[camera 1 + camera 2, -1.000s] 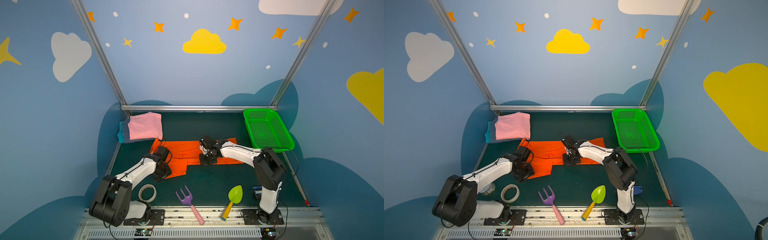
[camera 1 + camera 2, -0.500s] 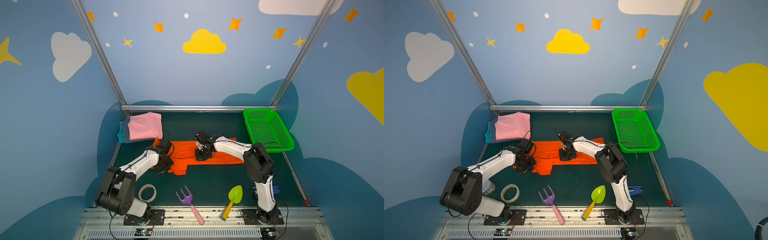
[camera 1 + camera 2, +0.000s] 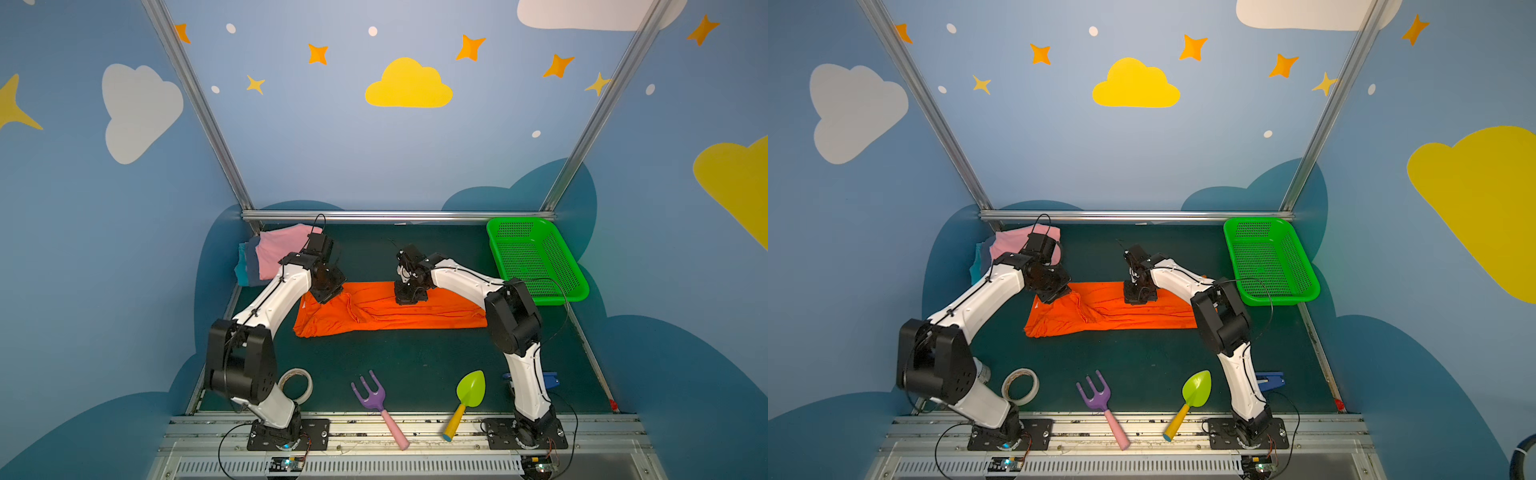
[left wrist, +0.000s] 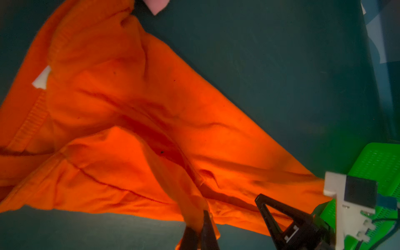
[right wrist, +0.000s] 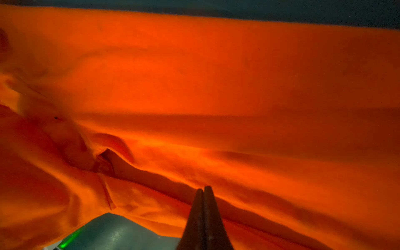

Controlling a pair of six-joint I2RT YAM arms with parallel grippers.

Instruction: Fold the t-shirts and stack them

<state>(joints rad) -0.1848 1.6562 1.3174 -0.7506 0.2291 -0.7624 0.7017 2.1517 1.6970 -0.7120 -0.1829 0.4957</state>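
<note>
The orange t-shirt (image 3: 395, 316) (image 3: 1125, 318) lies lengthwise across the middle of the mat, bunched at its left end. My left gripper (image 3: 330, 296) (image 4: 201, 216) is shut on a pinch of that cloth (image 4: 129, 108) from the shirt's near left flap. My right gripper (image 3: 409, 299) (image 5: 203, 189) stands shut over the middle of the shirt. Its tips rest against a raised crease of orange cloth (image 5: 216, 75), and no cloth shows between them. A folded stack sits at the back left: a pink t-shirt (image 3: 278, 253) on top, with grey-blue (image 3: 251, 266) and teal (image 3: 241, 270) edges below.
A green basket (image 3: 536, 257) stands at the back right. Along the front lie a tape roll (image 3: 296, 384), a purple toy fork (image 3: 370, 392), a green toy trowel (image 3: 469, 390) and a blue clip (image 3: 550, 380) behind the right arm.
My left gripper shut on the shirt's near left flap and carried it back toward the far edge, narrowing the shirt. The right gripper shifted only slightly.
</note>
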